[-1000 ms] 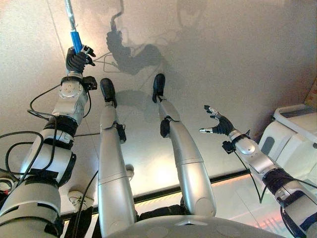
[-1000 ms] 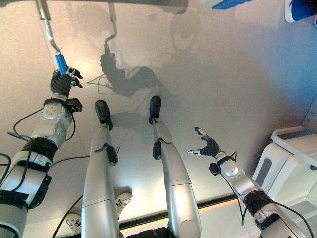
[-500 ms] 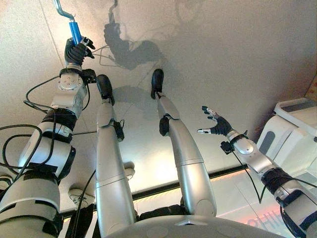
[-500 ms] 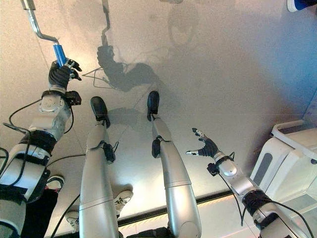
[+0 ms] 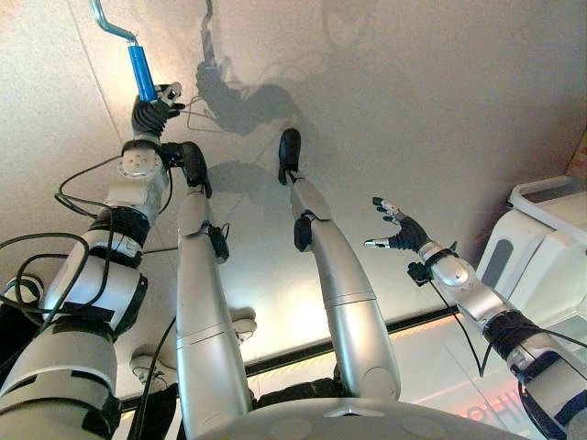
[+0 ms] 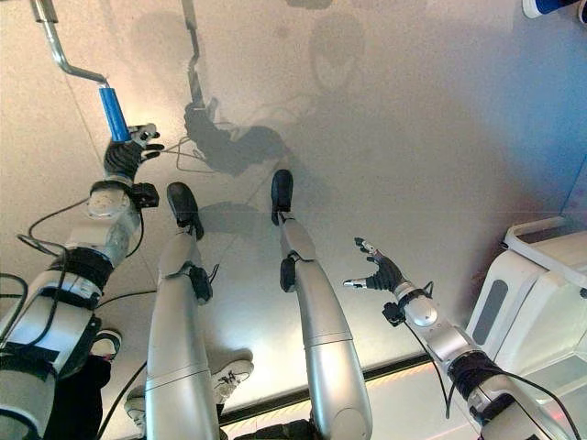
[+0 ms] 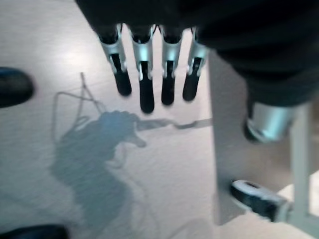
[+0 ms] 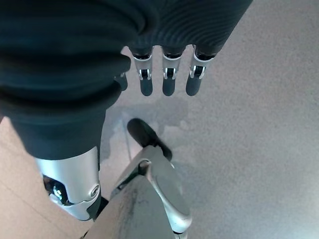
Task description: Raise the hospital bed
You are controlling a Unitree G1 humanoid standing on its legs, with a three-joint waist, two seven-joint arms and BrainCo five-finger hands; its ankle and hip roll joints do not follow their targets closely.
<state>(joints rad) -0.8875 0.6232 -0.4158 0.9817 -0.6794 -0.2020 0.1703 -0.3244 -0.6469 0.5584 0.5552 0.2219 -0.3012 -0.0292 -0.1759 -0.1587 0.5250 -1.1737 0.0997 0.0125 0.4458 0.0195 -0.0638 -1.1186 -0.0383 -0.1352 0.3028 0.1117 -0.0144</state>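
Right at the thumb and knuckles of the left hand (image 5: 154, 112) lies the near end of the blue grip (image 5: 142, 71) of the bed's crank handle (image 6: 66, 57), and the coming move depends on this relation. The grip's long axis runs almost in line with the left forearm, pointing away from the hand, and from the far end of the grip the bare metal rod bends aside and goes on upward. In the left wrist view the fingers (image 7: 142, 79) of this hand are straight and hold nothing, so the hand is open; from the eye views I cannot tell whether the thumb and knuckles touch the near end of the grip or stop just short of it. To turn the crank, I judge that the hand must go forward along the grip and close round it.

Well apart from the crank handle, on the other side, the right hand (image 5: 398, 231) hangs over the floor (image 5: 440, 101) with spread, relaxed fingers, holding nothing. The left hand is clearly the nearer one.
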